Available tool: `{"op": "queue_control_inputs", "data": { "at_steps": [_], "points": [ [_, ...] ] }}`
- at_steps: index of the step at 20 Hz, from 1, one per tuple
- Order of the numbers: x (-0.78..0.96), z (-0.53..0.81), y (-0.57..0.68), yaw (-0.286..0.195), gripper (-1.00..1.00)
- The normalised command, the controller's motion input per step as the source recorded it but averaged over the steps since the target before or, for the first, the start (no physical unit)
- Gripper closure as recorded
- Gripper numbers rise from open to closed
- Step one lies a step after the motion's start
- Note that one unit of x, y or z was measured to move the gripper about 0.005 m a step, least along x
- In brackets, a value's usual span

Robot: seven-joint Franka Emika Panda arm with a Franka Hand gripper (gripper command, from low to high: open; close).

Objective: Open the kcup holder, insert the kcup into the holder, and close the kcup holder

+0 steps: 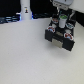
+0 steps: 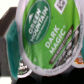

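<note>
Kcup [image 2: 47, 37] in closed claw [image 1: 62, 19] — just above open kcup holder [image 1: 60, 36], bare white table [image 1: 25, 55] around.

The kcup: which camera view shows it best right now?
The wrist view: the kcup fills the frame, its green lid label readable. The exterior view shows only a tiny green-topped speck under the gripper, above the kcup holder.

Green-lidded kcup [image 2: 47, 32] fills frame, tilted; teal gripper finger just beside it; dark blurred surroundings
</note>
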Motion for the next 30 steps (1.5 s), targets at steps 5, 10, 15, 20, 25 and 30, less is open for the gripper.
{"op": "queue_control_inputs", "data": {
  "at_steps": [5, 10, 15, 20, 25, 30],
  "points": [
    [-0.01, -0.14, -0.05, 0.0, 1.0],
    [-0.02, -0.22, -0.07, 0.0, 1.0],
    [0.04, -0.17, -0.04, -0.009, 1.0],
    [0.01, -0.15, 0.0, 0.001, 1.0],
    [0.0, -0.21, 0.02, 0.011, 1.0],
    [0.01, -0.1, 0.06, 0.039, 1.0]
  ]
}}
